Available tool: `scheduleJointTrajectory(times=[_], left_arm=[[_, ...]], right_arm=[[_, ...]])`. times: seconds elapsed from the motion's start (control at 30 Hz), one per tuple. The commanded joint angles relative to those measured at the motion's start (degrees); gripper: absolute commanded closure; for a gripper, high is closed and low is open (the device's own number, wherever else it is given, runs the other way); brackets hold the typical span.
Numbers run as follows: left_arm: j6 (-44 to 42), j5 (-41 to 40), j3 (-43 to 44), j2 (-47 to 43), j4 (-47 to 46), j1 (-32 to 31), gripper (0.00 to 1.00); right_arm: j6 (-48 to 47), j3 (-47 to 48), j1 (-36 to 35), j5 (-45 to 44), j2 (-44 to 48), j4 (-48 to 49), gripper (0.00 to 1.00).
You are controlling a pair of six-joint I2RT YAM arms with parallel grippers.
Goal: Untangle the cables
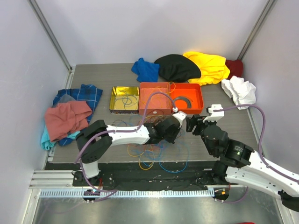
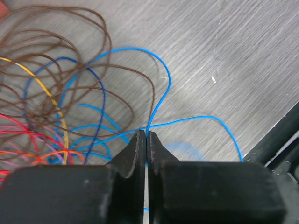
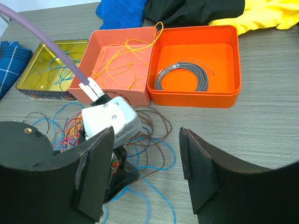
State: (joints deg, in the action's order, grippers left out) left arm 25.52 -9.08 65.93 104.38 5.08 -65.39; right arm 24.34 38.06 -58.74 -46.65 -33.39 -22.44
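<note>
The cables (image 1: pixel 154 151) lie as a tangle of brown, blue, red, orange and yellow loops on the grey table in front of the arms. They also show in the left wrist view (image 2: pixel 56 93) and the right wrist view (image 3: pixel 154 135). My left gripper (image 1: pixel 172 138) (image 2: pixel 146 134) is shut on a thin light-blue cable (image 2: pixel 161 93) just above the table at the tangle's right edge. My right gripper (image 1: pixel 192 125) (image 3: pixel 147 163) is open and empty, just right of the left gripper (image 3: pixel 110 121), over bare table in front of the bright orange box.
Behind the tangle stand a gold tin (image 1: pixel 124 99) with a few wires, a pale orange box (image 1: pixel 154 98) with orange and yellow wires, and a bright orange box (image 1: pixel 198 105) holding a grey coil (image 3: pixel 182 77). Clothes lie at the back (image 1: pixel 176 67) and left (image 1: pixel 65 119).
</note>
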Motion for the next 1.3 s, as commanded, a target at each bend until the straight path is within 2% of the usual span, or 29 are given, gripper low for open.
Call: scheduleJointTrajectory(times=[0.0, 0.1, 0.27, 0.33, 0.47, 0.5, 0.6, 0.83, 1.1, 1.2, 1.27], left_arm=[[-0.5, -2.3, 0.4, -8.2, -1.7, 0.3, 1.0], [-1.3, -4.4, -0.4, -16.5, 0.8, 0.3, 1.0], [-5.6, -14.0, 3.5, -29.8, 9.3, 0.3, 1.0], [-8.9, -17.6, 6.9, -34.6, 13.1, 0.4, 1.0], [-14.1, -27.2, 15.7, -37.5, 20.7, 0.6, 1.0], [-15.0, -30.6, 17.5, -37.6, 22.0, 0.7, 1.0], [-18.6, -34.1, 23.4, -37.5, 24.6, 2.4, 1.0], [-24.2, -35.6, 36.3, -34.9, 24.0, 8.9, 1.0], [-33.4, -37.8, 57.3, -26.2, 24.6, 10.5, 1.0], [-34.1, -37.1, 61.5, -23.5, 26.2, 10.5, 1.0], [-33.0, -36.3, 61.1, -23.2, 27.0, 10.5, 1.0]], right_arm=[[0.7, 2.1, -0.1, -2.3, -0.4, 0.6, 0.35], [0.3, 2.6, 0.0, -2.2, -0.8, 0.7, 0.35], [-0.3, 3.3, 0.0, -2.1, -1.0, 1.3, 0.35], [-0.3, 3.2, 0.0, -1.8, -1.2, 2.0, 0.35], [0.1, 2.3, 0.0, -0.6, -1.2, 3.6, 0.35], [0.2, 2.1, -0.1, -0.5, -1.2, 4.2, 0.35], [0.1, 1.8, 0.0, 0.1, -1.4, 5.2, 0.35], [-0.9, 2.5, -0.1, 1.2, -2.6, 6.2, 0.35], [-1.4, 1.9, -0.1, 2.4, -3.0, 7.7, 0.35], [-1.3, 1.7, 0.0, 2.5, -3.0, 8.0, 0.35], [-1.4, 1.2, -0.1, 2.9, -2.9, 8.2, 0.35]])
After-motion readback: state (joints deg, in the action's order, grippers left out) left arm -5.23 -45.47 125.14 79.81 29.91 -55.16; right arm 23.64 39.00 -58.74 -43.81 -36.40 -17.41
